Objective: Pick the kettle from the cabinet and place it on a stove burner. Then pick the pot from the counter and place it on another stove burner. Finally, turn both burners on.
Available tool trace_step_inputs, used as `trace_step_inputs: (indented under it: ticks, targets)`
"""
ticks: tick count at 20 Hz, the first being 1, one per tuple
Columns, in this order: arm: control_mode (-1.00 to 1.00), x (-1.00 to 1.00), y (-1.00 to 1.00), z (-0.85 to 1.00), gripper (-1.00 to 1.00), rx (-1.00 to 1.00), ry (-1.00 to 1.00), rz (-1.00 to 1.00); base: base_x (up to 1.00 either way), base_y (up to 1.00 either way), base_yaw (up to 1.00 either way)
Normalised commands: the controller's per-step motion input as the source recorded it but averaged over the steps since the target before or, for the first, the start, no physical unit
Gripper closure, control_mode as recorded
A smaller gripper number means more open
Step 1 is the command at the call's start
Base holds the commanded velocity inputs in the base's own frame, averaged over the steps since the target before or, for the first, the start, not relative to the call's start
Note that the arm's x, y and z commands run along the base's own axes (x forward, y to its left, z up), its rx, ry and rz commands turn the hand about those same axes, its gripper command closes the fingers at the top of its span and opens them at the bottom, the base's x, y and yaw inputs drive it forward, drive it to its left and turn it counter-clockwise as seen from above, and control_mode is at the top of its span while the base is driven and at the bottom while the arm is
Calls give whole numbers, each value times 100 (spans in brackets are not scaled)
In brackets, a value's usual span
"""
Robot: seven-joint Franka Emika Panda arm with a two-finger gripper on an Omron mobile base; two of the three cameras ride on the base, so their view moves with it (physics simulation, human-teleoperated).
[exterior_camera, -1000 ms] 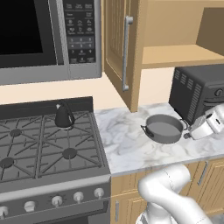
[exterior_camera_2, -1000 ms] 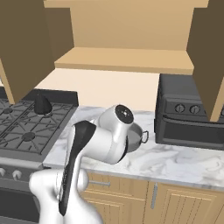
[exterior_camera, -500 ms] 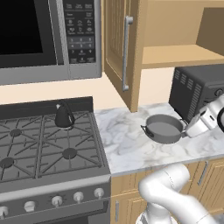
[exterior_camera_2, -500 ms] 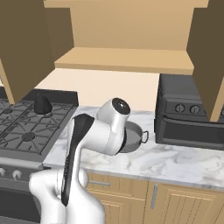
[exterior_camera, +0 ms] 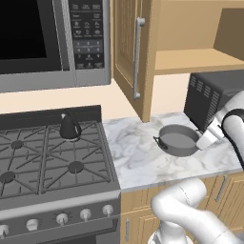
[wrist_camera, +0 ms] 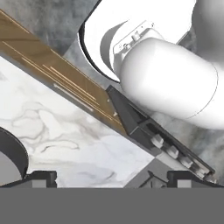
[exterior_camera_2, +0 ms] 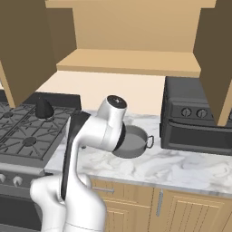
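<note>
Gripper spread wide, empty, beside pot mid-counter.

We see the kettle standing on a rear burner of the grey range, at the left. The pot sits on the marble counter, partly hidden behind our white arm, one black side handle showing at its right. A black oven-like appliance stands on the counter just right of the pot. Above, the cabinet is open, its wooden shelf bare, doors swung out at both sides.
</note>
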Motion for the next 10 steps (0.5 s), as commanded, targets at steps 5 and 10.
trace_step_inputs:
  ticks: [5, 10]
  targets:
    - [-100, 19, -25, -14, -100, -19, 0, 19, 0, 0, 0]
    - [-100, 22, -25, -25, -100, -16, 0, 22, 0, 0, 0]
